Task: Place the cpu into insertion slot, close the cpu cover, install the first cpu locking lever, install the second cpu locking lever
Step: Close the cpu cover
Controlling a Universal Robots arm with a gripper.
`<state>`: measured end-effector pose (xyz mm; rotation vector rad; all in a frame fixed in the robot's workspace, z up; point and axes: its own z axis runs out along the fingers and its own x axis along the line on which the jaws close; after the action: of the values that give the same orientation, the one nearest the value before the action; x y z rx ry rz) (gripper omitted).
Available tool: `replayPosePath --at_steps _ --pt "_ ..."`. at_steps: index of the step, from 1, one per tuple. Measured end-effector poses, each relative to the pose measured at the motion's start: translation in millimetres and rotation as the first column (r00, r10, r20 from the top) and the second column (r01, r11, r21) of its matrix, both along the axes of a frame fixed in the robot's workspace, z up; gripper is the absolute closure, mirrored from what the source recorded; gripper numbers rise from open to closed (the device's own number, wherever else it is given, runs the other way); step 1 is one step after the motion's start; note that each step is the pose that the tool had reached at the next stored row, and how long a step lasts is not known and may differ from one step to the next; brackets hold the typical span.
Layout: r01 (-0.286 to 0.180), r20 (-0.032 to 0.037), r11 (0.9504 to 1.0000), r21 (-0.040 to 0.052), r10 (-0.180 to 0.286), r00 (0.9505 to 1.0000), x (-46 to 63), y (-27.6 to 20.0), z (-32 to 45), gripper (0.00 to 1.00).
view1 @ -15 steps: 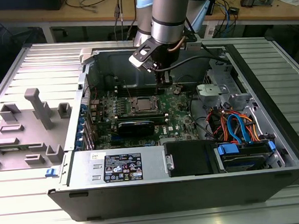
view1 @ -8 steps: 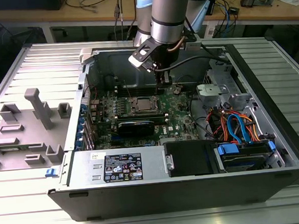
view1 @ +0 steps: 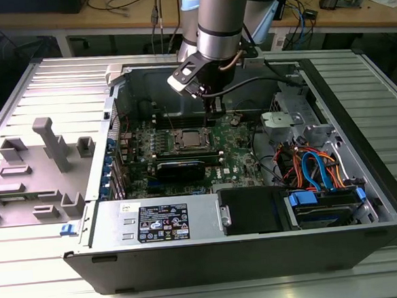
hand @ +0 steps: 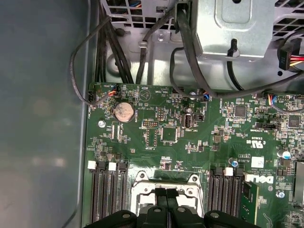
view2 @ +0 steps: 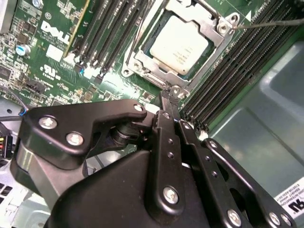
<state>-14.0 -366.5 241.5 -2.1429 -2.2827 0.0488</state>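
A ribbed metal table [view1: 31, 283] holds an open computer case [view1: 193, 262]. A grey plastic holder [view1: 49, 159] lies on the table at the exterior view's left. Just inside the near wall of the case is a silver power box [view1: 156, 223], with blue and orange cables [view1: 316, 171] beside it.

Farther in lies the green motherboard [view1: 140, 143]. The cpu [view2: 178, 43] sits flat in the insertion slot [hand: 164, 179]. The cpu cover [view2: 218, 33] is down over it, and the chip's grey top shows through the cover's big hole. Long black RAM slots [view2: 237, 71] run on both sides. A thin metal rod [view2: 270, 23] sticks out from one corner of the cover.

The gripper [view2: 168, 97] hangs down from the arm, with its tips right by another corner of the cover. Its jaws are pressed together. I cannot tell if they touch the cover.

Behind the case stand wooden benches [view1: 108, 19].
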Motion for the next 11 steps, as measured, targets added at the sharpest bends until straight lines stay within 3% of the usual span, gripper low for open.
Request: replayPosePath --at_steps 3,6,11 --pt "-0.001 -0.0001 1.0 0.0 0.001 1.0 -9.3 -0.9 -1.1 0.89" --pt "-0.003 0.0001 1.0 0.0001 0.003 1.0 -24.1 -7.1 -3.4 0.89" --pt "0.001 0.0035 1.0 -0.0001 -0.001 1.0 -33.0 -8.1 -6.8 0.89"
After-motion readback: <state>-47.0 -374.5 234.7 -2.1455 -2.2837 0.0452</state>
